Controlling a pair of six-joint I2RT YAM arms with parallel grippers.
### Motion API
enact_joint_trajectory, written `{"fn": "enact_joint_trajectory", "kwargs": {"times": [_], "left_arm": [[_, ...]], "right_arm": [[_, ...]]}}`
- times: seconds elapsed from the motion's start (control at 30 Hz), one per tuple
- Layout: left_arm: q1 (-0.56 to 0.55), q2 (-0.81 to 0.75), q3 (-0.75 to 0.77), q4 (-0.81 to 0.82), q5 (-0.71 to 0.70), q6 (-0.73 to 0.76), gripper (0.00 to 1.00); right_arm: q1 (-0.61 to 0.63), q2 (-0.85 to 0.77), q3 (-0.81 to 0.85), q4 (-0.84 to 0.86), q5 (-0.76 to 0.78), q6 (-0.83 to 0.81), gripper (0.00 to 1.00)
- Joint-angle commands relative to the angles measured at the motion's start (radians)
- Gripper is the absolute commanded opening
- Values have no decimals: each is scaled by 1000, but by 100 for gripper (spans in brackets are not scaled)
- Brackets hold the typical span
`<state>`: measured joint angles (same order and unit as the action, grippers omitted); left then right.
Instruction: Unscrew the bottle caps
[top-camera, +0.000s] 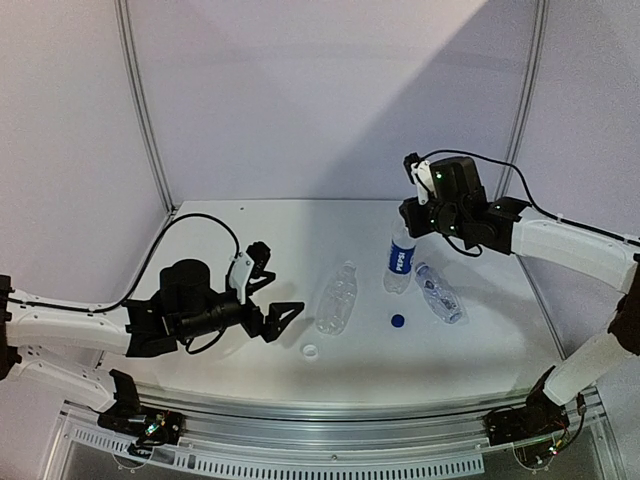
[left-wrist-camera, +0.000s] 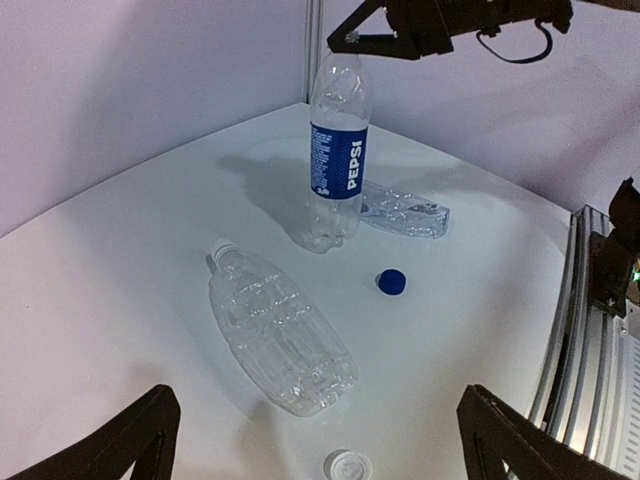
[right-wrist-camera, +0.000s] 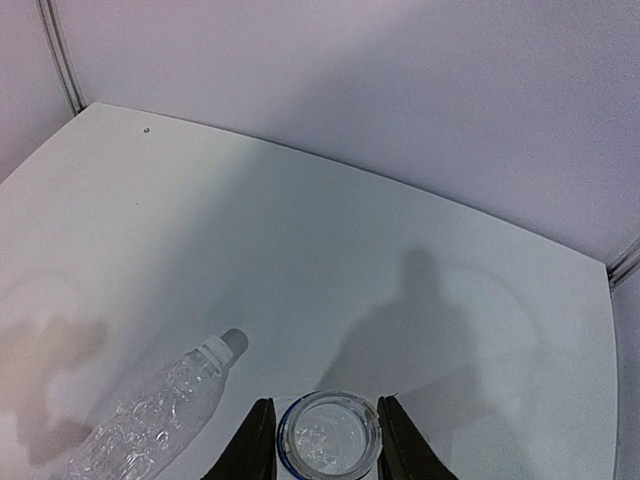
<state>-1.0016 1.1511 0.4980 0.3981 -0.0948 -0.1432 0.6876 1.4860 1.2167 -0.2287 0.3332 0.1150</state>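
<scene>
On the desk (top-camera: 480, 350) lie a blue cap (top-camera: 398, 321) and a white cap (top-camera: 310, 351) — two off; right hand (top-camera: 408, 225) pinches the open neck of the upright labelled bottle (top-camera: 401, 260); left hand (top-camera: 275, 287) gapes empty. One lying bottle (top-camera: 438, 292) looks capped.

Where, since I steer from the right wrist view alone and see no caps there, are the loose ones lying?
Observer: A blue cap lies on the table, just on the arm-base side of the upright Pepsi bottle.
Operator: Is any other cap off?
Observer: Yes. A white cap lies by the bottom end of the clear bottle, the one lying at the left of your frame.
Operator: Are those two the only bottles?
Observer: No. A dented bottle lies on its side just right of the Pepsi bottle, outside your frame.
</scene>
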Motion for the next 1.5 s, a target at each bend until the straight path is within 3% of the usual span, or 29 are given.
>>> {"fn": "enact_joint_trajectory", "kwargs": {"times": [0.0,0.5,0.8,1.47], "left_arm": [[-6,10,1,-4,-5,-4,99],[-7,12,9,-13,9,-6,99],[-7,7,9,-16,13,-6,99],[-8,-1,8,-21,19,-7,99]], "right_arm": [[-29,2,-36,49,-41,36,3],[-55,77,0,19,-65,39,10],[-58,97,9,17,-51,39,34],[-58,84,10,15,-40,48,51]]}}
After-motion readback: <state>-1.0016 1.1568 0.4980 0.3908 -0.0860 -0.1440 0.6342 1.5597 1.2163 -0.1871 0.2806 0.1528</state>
